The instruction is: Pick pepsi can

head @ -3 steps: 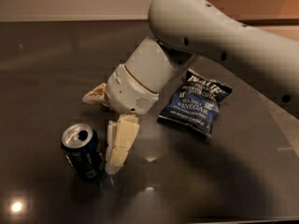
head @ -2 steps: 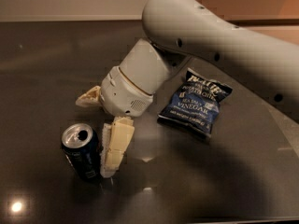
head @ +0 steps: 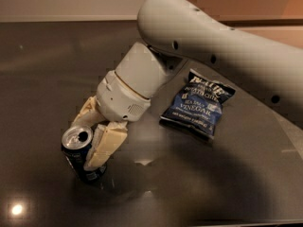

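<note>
I see my cream two-finger gripper (head: 89,141) spread open, straddling the dark navy-blue metal pepsi can (head: 75,156) on the dark glossy table (head: 42,70).

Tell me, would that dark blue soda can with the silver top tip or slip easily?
The dark blue soda can stands upright on a small base, so a sideways nudge from the cream gripper, right against it, could tip it and set it rolling. Its top looks opened, so it may be light and dentable. Smooth metal may slip.

Right side of pepsi can (head: 75,141) behind the gripper (head: 87,143) alongside it
</note>
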`<state>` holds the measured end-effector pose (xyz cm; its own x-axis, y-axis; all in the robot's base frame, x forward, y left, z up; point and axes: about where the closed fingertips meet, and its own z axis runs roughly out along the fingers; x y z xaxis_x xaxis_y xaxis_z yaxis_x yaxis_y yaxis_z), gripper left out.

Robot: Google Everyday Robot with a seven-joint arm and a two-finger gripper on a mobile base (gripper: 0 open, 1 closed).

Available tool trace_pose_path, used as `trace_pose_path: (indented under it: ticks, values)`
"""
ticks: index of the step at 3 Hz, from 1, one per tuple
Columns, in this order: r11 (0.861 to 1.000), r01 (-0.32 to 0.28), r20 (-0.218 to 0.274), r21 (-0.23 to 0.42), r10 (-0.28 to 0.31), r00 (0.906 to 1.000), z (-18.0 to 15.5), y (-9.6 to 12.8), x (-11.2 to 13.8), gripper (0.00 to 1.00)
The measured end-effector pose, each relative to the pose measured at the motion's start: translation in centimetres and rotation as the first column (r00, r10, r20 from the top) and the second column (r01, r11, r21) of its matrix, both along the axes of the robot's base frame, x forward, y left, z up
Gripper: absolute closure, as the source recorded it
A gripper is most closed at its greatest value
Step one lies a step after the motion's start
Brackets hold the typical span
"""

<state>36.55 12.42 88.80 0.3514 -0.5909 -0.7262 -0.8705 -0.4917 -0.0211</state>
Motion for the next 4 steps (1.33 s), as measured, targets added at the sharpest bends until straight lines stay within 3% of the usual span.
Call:
trace_pose_path:
  ticks: [2,3,4]
  values:
    - [1.000,0.000,-0.008,-0.001,0.000,1.0000,0.9,-0.2,0.5,0.83]
    - [1.000,0.020,0.006,-0.005,-0.020,0.9998,2.8,-1.3,1.8,1.00]
    - [0.999,0.035,0.020,-0.006,-0.035,0.9992,4.6,-2.3,2.8,1.00]
